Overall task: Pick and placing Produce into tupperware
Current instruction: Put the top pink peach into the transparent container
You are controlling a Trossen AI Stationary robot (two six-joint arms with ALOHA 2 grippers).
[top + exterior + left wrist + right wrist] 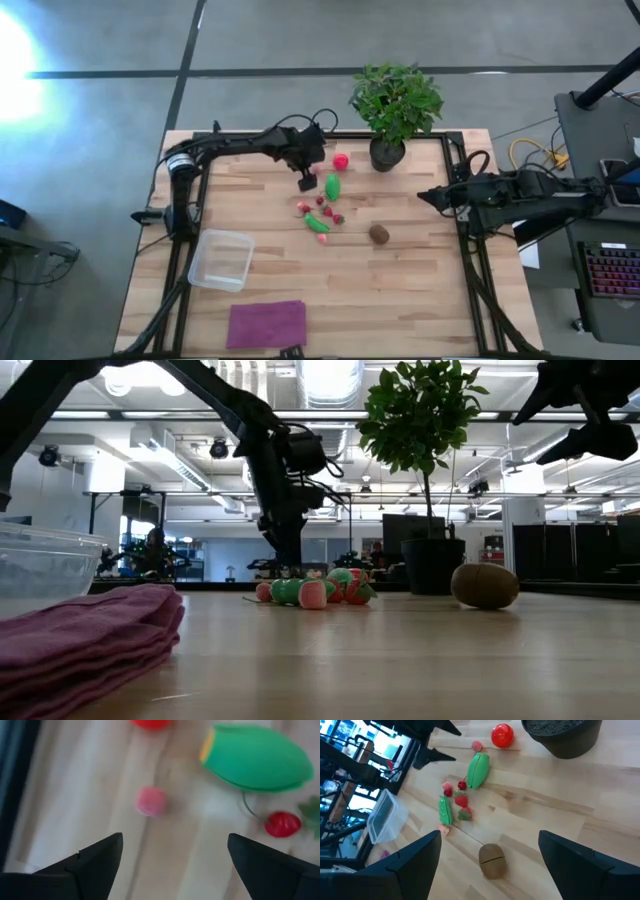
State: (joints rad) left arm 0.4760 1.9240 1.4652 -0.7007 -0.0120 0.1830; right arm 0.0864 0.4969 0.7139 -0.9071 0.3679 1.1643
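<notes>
The produce lies loose on the wooden table's middle: a red ball, a green oval piece, small red pieces, a long green piece and a brown kiwi. My left gripper hangs open just left of the green oval, pointing steeply down over a small pink piece, touching nothing. The clear tupperware stands nearer the front left, with nothing in it. My right gripper waits open at the table's right edge, high up, to the right of the kiwi.
A potted plant stands at the far edge, just right of the red ball. A folded purple cloth lies at the front edge, below the tupperware. Bare wood stretches between the produce and the container.
</notes>
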